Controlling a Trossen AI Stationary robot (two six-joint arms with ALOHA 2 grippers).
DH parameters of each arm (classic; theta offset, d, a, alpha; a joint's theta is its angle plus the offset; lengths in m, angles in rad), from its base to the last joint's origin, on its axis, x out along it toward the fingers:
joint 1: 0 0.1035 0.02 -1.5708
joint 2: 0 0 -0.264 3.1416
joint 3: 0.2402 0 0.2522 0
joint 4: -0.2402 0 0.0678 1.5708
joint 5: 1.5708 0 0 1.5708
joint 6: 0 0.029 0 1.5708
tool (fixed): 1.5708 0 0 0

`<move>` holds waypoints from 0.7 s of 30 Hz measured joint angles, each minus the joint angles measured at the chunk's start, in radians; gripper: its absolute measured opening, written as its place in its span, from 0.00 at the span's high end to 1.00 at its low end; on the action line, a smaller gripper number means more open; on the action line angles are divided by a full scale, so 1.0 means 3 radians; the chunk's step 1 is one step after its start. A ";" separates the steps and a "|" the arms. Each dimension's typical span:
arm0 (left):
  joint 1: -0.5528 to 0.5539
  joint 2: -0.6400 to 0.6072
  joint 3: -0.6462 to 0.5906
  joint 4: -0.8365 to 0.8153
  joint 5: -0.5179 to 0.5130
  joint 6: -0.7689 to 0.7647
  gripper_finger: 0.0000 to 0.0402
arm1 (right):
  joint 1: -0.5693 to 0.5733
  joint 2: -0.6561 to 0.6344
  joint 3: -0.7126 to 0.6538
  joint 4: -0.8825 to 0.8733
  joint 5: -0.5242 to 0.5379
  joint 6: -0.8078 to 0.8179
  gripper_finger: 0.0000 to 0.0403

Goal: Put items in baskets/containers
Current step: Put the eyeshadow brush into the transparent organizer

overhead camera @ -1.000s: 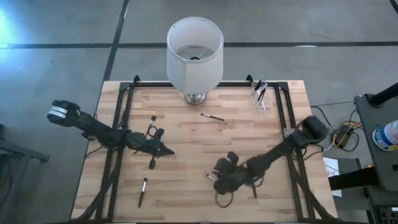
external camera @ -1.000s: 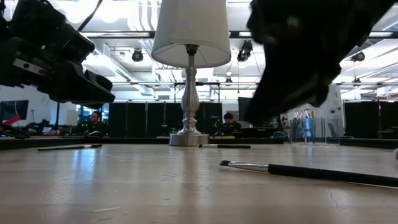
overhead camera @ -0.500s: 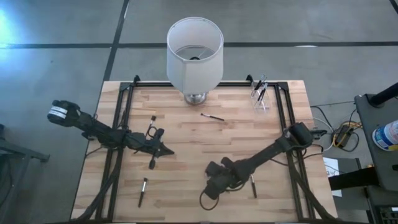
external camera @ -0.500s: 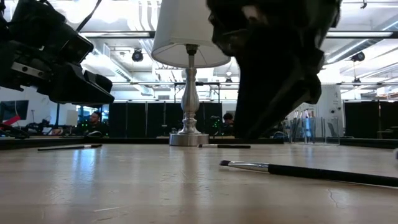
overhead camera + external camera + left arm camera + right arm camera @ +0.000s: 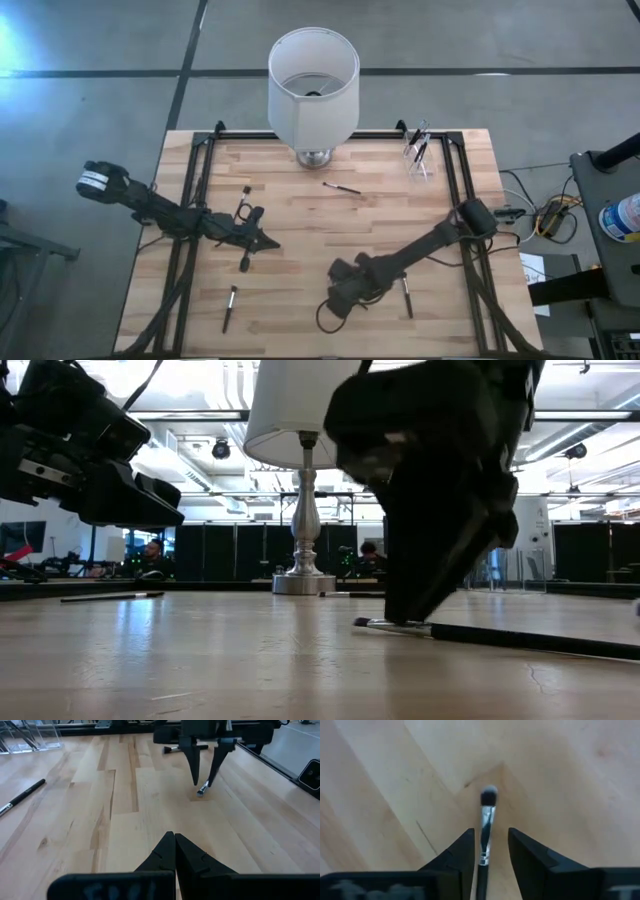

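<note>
Right pincer (image 5: pixel 489 851) sits low over the desk (image 5: pixel 300 215), fingers parted a narrow way, nothing clamped yet. A makeup brush (image 5: pixel 486 827) lies flat on the wood in the gap between the two fingers (image 5: pixel 457 857), its ferrule level with the tips and its bristle end just ahead of them; the handle runs back under the pincer body, out of sight. The left wrist view shows the same: the two tips stand either side of the brush head, at or just above the wood.

Handling, as a judgement: brush is very light, thin and stiff along the handle, soft only at the bristles. Round smooth shaft is likely to roll or skid on the wood when one finger touches first. Best hold looks to be the ferrule or the handle just behind it, not the bristles, which would splay and give no grip. Fingers need to reach right down to the wood, since the brush lies so low.

Left pincer (image 5: pixel 174 851) is drawn tight together, holding nothing, hovering well off to the side of the right pincer.

Clear cup (image 5: pixel 419 150) stands at the far corner of the desk, well away from the right pincer, a few brushes upright in it. Other loose brushes lie scattered well apart.
</note>
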 joint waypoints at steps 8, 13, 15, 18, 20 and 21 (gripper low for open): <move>0.0000 0.0000 0.0001 -0.0005 0.0001 0.0000 1.00 | -0.0021 0.0086 0.0049 -0.0027 -0.0083 -0.0078 0.78; 0.0001 0.0000 0.0001 -0.0001 0.0001 -0.0025 1.00 | -0.0034 0.0084 0.0053 -0.0484 0.0040 -0.0086 0.90; 0.0000 0.0000 0.0001 -0.0001 0.0002 -0.0042 1.00 | -0.0045 0.0080 0.0043 -0.0629 0.0042 -0.0112 0.95; 0.0001 0.0000 0.0001 0.0000 0.0002 -0.0058 1.00 | -0.0045 0.0051 0.0030 -0.0737 0.0068 -0.0267 0.96; 0.0001 0.0000 0.0001 0.0000 0.0003 -0.0080 1.00 | -0.0046 0.0010 0.0019 -0.0746 0.0106 -0.0379 0.96; 0.0001 -0.0001 0.0001 -0.0001 0.0003 -0.0094 1.00 | -0.0045 -0.0014 0.0008 -0.0767 0.0150 -0.0431 0.96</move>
